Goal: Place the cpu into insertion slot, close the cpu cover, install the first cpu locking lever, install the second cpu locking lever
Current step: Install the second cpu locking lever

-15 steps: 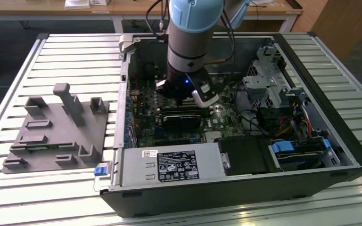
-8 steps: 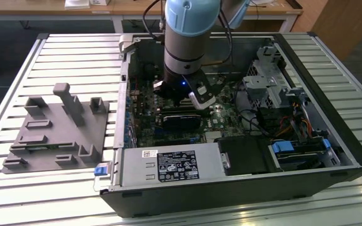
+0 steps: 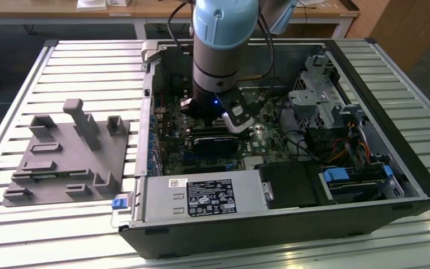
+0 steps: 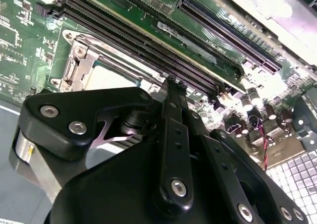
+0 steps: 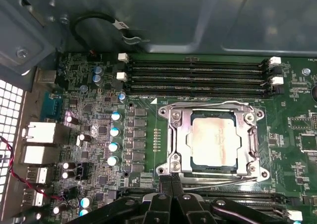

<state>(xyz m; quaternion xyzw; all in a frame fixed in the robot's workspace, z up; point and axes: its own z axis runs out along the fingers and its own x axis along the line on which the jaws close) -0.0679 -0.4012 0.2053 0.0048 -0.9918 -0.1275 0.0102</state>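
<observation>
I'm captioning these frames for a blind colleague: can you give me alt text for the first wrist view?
A silvery cpu sits in the insertion slot on a green motherboard, framed by the closed metal cpu cover. The black gripper, shut, points at the socket's near edge beside a thin wire lever. Long black memory slots run along the socket's far side.

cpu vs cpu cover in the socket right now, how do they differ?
The cpu is a solid pale square plate with a plain face; the cpu cover is an open silvery frame with a cut-out middle. The cpu sits inside that cut-out, while the cpu cover surrounds it and reaches out to the corner screws. Both lie flat on the green board.
</observation>
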